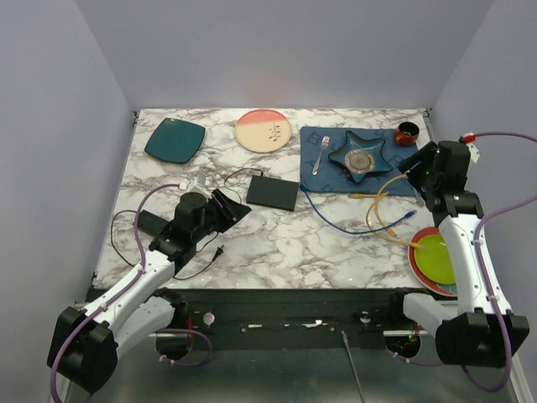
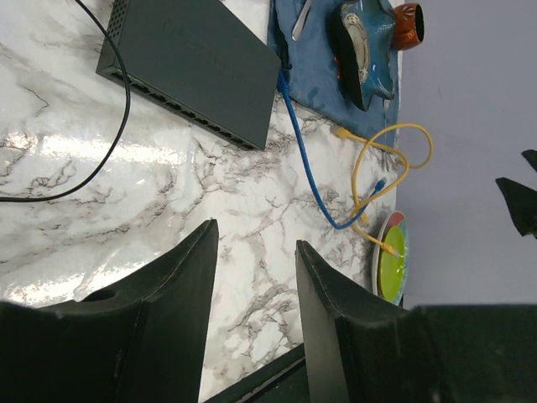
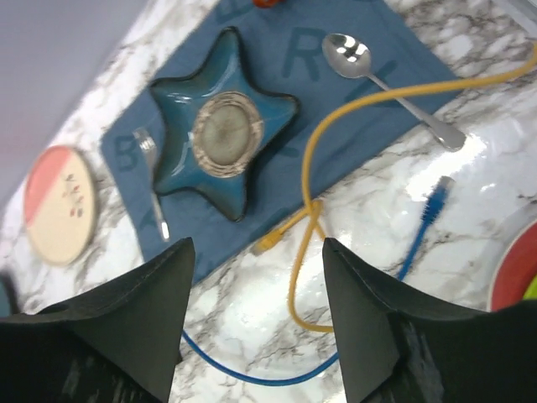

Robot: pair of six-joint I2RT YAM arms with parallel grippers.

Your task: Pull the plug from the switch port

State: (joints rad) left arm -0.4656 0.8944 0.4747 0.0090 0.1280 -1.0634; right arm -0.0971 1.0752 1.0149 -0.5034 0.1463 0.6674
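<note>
The switch (image 1: 273, 192) is a flat black box at the table's middle; in the left wrist view (image 2: 189, 63) a row of sockets shows along its edge. A blue cable (image 1: 336, 222) meets the switch's right corner (image 2: 283, 77); the plug there is hard to make out. Its free blue plug (image 3: 435, 201) lies on the marble. My left gripper (image 1: 231, 210) is open and empty, left of the switch and apart from it (image 2: 256, 239). My right gripper (image 1: 411, 164) is open and empty, above a loose yellow cable (image 3: 306, 168).
A blue mat (image 1: 357, 159) holds a star dish (image 1: 361, 155), fork and spoon. A teal plate (image 1: 174, 139) and pink plate (image 1: 263, 131) sit at the back. A power brick (image 1: 155, 222) with black cord lies left. Stacked plates (image 1: 436, 260) sit near right; an orange cup (image 1: 408, 132) is far right.
</note>
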